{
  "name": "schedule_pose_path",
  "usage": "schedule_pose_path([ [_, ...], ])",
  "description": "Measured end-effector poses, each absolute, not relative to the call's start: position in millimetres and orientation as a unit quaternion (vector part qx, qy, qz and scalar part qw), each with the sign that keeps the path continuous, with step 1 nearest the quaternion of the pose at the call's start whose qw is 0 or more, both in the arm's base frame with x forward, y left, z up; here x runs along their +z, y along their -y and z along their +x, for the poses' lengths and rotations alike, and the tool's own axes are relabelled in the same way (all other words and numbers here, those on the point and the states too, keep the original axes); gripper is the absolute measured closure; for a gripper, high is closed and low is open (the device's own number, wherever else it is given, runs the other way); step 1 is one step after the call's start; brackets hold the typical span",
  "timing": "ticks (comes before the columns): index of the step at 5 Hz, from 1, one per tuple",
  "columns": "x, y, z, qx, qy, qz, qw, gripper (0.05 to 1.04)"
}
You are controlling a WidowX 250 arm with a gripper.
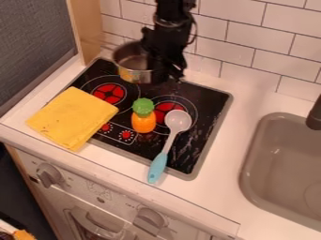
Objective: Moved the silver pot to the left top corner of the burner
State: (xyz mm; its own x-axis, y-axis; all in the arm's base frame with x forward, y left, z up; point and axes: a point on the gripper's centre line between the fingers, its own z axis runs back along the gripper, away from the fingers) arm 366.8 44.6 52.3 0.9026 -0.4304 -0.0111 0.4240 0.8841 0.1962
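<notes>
Camera view: the silver pot [133, 76] is by the top edge of the burner [212, 97], toward its left corner, immediately left of the gripper [169, 75], whose jaws' spread I cannot tell.

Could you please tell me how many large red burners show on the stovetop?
2: one burner beside the yellow cloth, another between the orange toy and spoon; the silver pot could hide more.
</notes>
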Motion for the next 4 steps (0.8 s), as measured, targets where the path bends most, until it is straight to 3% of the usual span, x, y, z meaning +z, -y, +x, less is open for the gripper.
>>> schedule_pose_path([
  [2, 23, -70, 358, -0.195, -0.026, 0.095, 0.976, 1.006],
  [4, 13, -96, 358, -0.177, -0.032, 0.103, 0.978, 1.006],
])
